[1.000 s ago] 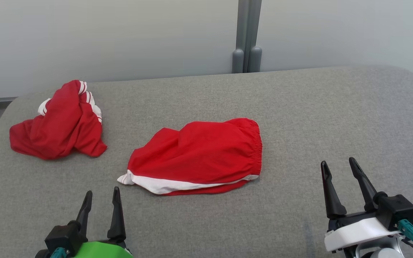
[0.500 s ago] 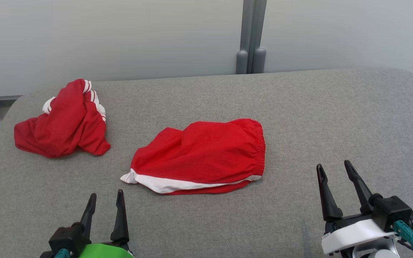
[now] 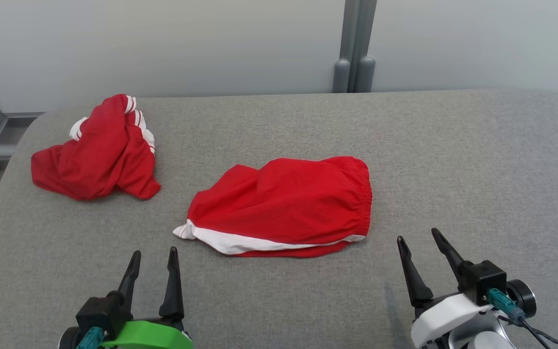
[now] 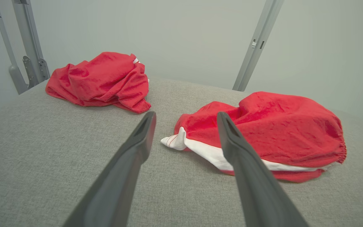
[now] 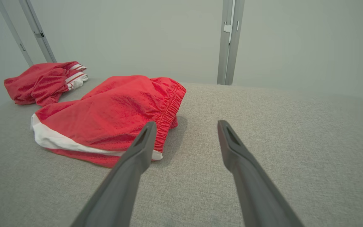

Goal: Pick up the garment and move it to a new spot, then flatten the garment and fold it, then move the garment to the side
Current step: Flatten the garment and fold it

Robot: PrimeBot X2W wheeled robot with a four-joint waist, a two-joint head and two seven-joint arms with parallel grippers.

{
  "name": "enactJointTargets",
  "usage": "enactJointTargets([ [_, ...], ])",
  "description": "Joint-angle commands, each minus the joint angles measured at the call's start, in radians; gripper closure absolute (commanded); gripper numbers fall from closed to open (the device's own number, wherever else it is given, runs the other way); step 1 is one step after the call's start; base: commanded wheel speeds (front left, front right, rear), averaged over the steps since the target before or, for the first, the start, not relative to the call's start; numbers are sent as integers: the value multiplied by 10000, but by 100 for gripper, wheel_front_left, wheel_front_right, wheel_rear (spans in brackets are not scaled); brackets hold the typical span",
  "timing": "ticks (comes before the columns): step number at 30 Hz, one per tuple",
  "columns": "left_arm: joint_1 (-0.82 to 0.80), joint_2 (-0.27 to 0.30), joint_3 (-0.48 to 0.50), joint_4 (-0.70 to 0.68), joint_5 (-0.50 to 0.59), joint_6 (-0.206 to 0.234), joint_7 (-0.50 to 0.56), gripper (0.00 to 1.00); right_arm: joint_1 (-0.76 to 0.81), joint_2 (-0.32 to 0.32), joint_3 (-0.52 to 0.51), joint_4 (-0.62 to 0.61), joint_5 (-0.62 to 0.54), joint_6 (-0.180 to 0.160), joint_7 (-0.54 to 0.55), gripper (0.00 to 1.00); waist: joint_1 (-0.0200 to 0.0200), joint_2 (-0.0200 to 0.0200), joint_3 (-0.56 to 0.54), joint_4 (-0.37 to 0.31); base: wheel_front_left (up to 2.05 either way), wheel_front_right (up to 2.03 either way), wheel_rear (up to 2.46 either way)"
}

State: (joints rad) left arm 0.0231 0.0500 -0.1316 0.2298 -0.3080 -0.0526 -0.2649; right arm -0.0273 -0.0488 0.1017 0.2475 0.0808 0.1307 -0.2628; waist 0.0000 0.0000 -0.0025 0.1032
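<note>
Edging left toward the shorts (image 3: 284, 203): right gripper (image 3: 417, 234), fingers apart; left gripper (image 3: 155, 250) likewise apart. Shorts' long axis left-right, waistband (image 3: 366, 194) pointing right.

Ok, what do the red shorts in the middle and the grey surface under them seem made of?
Red shorts: thin, light cloth, perhaps synthetic, faintly shiny; it wrinkles softly and gathers at the elastic waistband. Grey surface: matte, coarse woven fabric, likely upholstery; its flecked weave shows up close.
</note>
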Motion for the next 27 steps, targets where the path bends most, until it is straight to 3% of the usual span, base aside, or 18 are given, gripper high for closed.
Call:
enactJointTargets([
  [1,-189,9,-30,-42,49,10,10,0,-201,-31,47,250,-123,1,-33,0,0,0,155,230,0,0,0],
  [14,-739,9,-370,-332,-1,112,10,0,-2262,-526,318,3586,-248,1,-33,0,0,0,1300,1501,0,0,0],
  [26,-884,9,-431,-361,-111,257,10,0,-2845,-777,1055,4259,22,1,-33,0,0,0,1538,1851,0,0,0],
  [27,-887,9,-429,-363,-114,265,10,0,-2859,-781,1101,4282,49,1,-33,9,0,0,1540,1847,0,0,0],
])
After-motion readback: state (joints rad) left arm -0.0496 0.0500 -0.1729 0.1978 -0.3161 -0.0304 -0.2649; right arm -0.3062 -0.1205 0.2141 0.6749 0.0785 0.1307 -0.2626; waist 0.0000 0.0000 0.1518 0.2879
